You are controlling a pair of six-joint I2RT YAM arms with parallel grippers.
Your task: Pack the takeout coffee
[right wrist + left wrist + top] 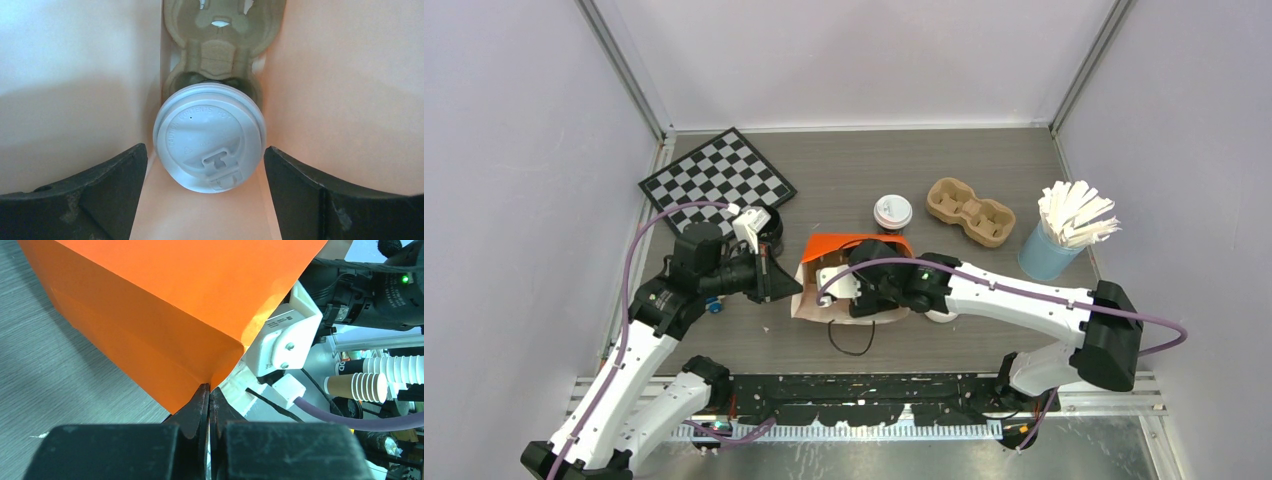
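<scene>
1. From above, the right gripper (202, 149) is out of sight inside the bag (832, 246), and its arm covers the bag's mouth and contents.
2. In the right wrist view, the coffee cup (210, 145) shows only its lid (197, 125). The body is hidden underneath.
3. The cardboard carrier (220, 50) is cut off at its far end, and the cup covers its near pocket.
4. That gripper's fingers (100, 195) run off the bottom edge.
5. In the left wrist view, the bag runs past the top edge. Its corner disappears into the closed left gripper (208, 392), hiding the pinched paper.
6. Stacked paper cups (372, 385) on the right are cut off, and their print is unreadable.
7. A white round thing (941, 317) under the right forearm is mostly covered and cannot be identified.
</scene>
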